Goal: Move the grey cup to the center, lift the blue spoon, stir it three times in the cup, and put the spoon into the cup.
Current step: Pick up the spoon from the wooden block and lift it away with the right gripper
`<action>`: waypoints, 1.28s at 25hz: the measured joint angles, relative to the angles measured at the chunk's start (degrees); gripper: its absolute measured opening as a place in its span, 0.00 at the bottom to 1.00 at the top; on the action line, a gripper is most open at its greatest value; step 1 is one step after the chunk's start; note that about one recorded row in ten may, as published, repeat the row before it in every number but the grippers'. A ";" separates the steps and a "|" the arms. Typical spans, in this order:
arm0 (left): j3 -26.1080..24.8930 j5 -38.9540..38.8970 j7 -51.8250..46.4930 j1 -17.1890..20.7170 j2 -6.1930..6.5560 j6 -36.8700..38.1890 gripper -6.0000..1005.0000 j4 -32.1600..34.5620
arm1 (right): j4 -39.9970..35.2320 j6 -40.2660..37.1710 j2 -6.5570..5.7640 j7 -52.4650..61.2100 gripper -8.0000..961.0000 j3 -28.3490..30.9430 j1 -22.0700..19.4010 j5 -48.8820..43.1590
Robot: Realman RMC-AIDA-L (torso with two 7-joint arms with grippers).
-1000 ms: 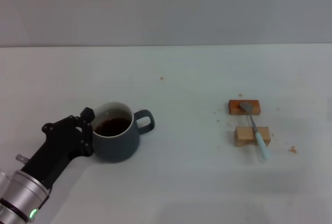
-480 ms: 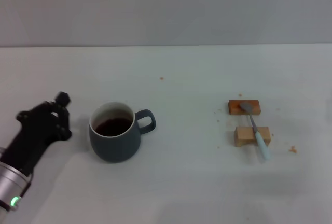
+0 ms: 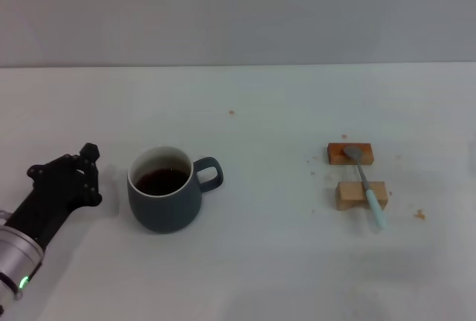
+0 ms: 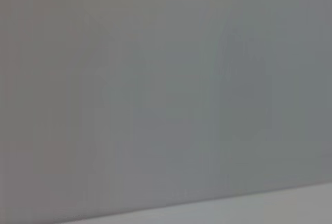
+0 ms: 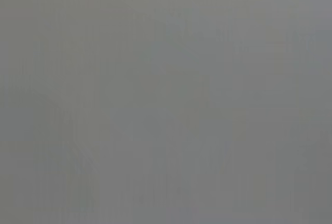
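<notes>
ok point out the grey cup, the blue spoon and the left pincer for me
grey cup [image 3: 165, 206], head view, on its outer front wall
blue spoon [image 3: 375, 209], head view, on the pale blue handle
left pincer [image 3: 88, 172], head view, at its tip beside the cup, not touching it

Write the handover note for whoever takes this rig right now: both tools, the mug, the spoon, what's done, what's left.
Left tool: on the table left of the mug, apart from it, holding nothing.
Right tool: not in view.
Dark slate-grey ceramic mug: upright, brown liquid inside, handle toward the spoon, left of the table's middle.
Slim teaspoon with pale blue handle: lying across two small wooden blocks on the right.
Done: nothing confirmable.
Left: centre the mug if needed, lift the spoon, stir three times, leave it in the mug.
</notes>
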 joint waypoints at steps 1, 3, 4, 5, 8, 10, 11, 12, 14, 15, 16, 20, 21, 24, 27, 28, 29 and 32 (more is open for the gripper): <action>0.00 0.00 0.00 0.00 0.00 0.00 0.00 0.00 | 0.01 0.00 -0.05 0.01 0.41 0.02 -0.02 -0.03; 2.14 0.15 0.19 -0.18 -0.02 -1.13 0.00 -0.35 | 0.01 0.00 -0.06 0.01 0.41 0.02 -0.02 -0.05; 2.78 0.16 0.14 -0.19 -0.03 -1.14 0.00 -0.50 | 0.01 0.00 -0.07 0.02 0.41 0.04 -0.02 -0.09; 3.47 0.16 0.09 -0.17 -0.02 -1.14 0.00 -0.68 | 0.01 0.00 -0.07 0.02 0.41 0.09 -0.02 -0.20; 5.69 0.16 -0.07 0.10 -0.03 -1.15 0.00 -1.61 | 0.03 0.00 -0.07 0.02 0.41 0.20 -0.04 -0.54; 7.04 0.11 -0.33 0.27 -0.02 -1.15 0.00 -2.21 | 0.10 0.00 -0.04 0.03 0.41 0.22 -0.07 -0.62; 8.29 0.12 -0.68 0.44 0.00 -1.12 0.00 -2.84 | 0.14 0.00 -0.03 0.04 0.41 0.22 -0.12 -0.63; 8.29 0.12 -0.68 0.44 0.00 -1.12 0.00 -2.84 | 0.14 0.00 -0.03 0.04 0.41 0.22 -0.12 -0.63; 9.85 0.12 -1.60 0.53 0.02 -0.95 0.00 -3.25 | 0.35 0.00 0.00 0.05 0.41 0.22 -0.26 -0.63; 9.85 0.12 -1.60 0.53 0.02 -0.95 0.00 -3.25 | 0.35 0.00 0.00 0.05 0.41 0.22 -0.26 -0.63; 10.19 0.12 -1.94 0.54 0.02 -0.90 0.00 -3.28 | 0.53 0.00 0.01 0.05 0.41 0.23 -0.39 -0.63; 11.22 0.09 -3.19 0.74 0.07 -0.49 0.00 -3.75 | 0.58 0.00 -0.02 0.06 0.41 0.27 -0.50 -0.63; 11.51 0.08 -3.35 1.06 0.11 -0.33 0.00 -4.23 | 0.58 0.00 -0.06 0.06 0.41 0.28 -0.52 -0.63; 11.60 0.06 -3.37 1.56 0.16 -0.28 0.00 -4.82 | 0.58 0.00 -0.07 0.06 0.41 0.28 -0.54 -0.63; 11.35 -0.08 -3.37 1.67 0.18 -0.29 0.00 -4.85 | 0.58 0.00 -0.08 0.06 0.41 0.28 -0.54 -0.63; 10.90 -0.21 -3.34 1.69 0.20 -0.40 0.00 -4.77 | 0.58 0.00 -0.08 0.06 0.41 0.28 -0.54 -0.63; 10.07 -0.25 -3.30 1.72 0.21 -0.60 0.00 -4.63 | 0.58 0.00 -0.08 0.06 0.41 0.28 -0.52 -0.63; 4.84 -0.35 -3.26 2.06 0.33 -1.46 0.00 -4.17 | 0.57 0.00 -0.08 0.06 0.41 0.12 -0.41 -0.63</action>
